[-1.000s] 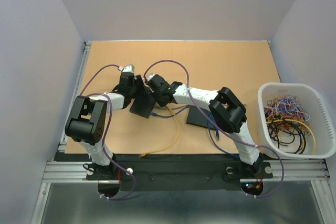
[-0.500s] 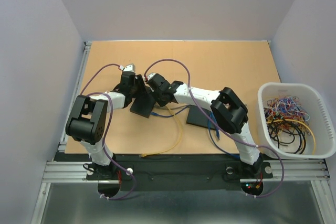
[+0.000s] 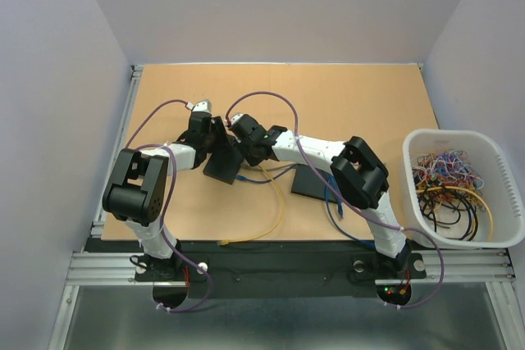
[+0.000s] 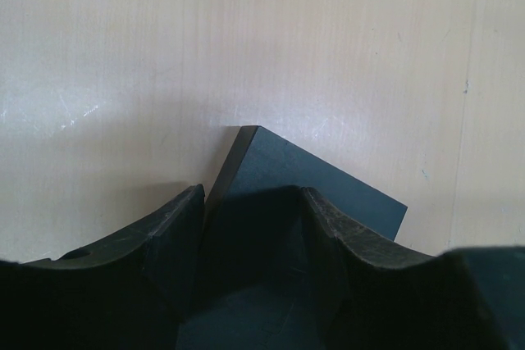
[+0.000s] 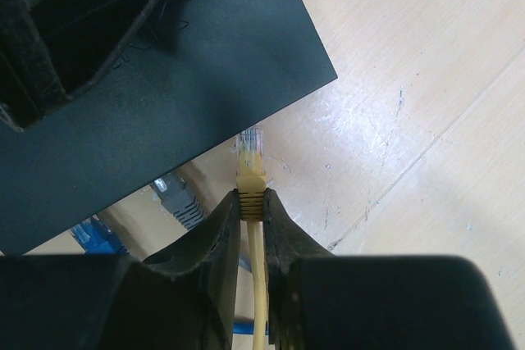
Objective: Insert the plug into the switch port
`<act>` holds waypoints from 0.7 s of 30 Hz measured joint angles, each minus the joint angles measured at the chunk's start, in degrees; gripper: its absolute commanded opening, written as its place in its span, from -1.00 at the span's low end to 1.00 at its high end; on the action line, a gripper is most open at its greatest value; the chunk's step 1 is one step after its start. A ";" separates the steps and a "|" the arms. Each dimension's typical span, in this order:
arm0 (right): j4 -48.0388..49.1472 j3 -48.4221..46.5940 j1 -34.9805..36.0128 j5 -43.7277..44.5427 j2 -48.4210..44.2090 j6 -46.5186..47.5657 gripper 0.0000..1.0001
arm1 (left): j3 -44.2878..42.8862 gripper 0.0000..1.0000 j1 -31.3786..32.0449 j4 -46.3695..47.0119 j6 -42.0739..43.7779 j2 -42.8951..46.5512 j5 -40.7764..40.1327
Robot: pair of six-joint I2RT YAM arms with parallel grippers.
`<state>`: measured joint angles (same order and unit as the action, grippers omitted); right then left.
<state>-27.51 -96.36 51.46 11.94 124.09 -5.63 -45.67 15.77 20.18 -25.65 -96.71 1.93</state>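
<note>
The switch (image 3: 220,168) is a flat black box on the wooden table. In the left wrist view its corner (image 4: 328,186) sticks out between my left gripper's fingers (image 4: 176,223). My left gripper (image 3: 215,143) is shut on the switch's far end. My right gripper (image 5: 252,196) is shut on the ribbed boot of the yellow plug (image 5: 249,153). The plug's clear tip points at the switch's side edge (image 5: 189,63), right up against it and near its corner. A grey plug (image 5: 176,198) and a blue plug (image 5: 90,235) meet that same edge. In the top view my right gripper (image 3: 251,156) sits just right of the switch.
The yellow cable (image 3: 271,211) trails toward the table's near edge. A blue cable (image 3: 262,176) runs from the switch to the right. A second black box (image 3: 310,184) lies under the right forearm. A white basket (image 3: 502,147) with several cables stands at the right.
The right arm has shifted very slightly. Both grips are unchanged and the switch has not moved.
</note>
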 measured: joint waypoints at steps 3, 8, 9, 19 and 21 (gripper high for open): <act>-0.04 0.00 0.00 -0.44 0.00 0.31 -0.99 | -0.09 0.17 0.00 0.00 0.33 0.00 0.28; -0.48 0.00 0.00 -0.42 0.00 1.22 -0.99 | -0.24 0.17 0.63 -0.07 1.11 -0.02 0.37; -0.61 0.00 0.00 -0.42 0.00 1.38 -0.99 | -0.24 0.17 0.70 -0.02 1.20 -0.04 0.37; -0.66 0.00 0.00 -1.44 0.11 2.27 -0.99 | -0.98 0.16 0.79 -0.04 1.62 -0.74 0.66; -0.66 0.00 0.04 -1.55 0.11 2.51 -0.99 | -1.05 0.16 0.81 -0.11 1.66 -0.74 0.66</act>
<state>-28.16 -96.36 51.51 10.39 124.20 -3.11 -46.72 16.58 20.08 -23.99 -97.45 2.59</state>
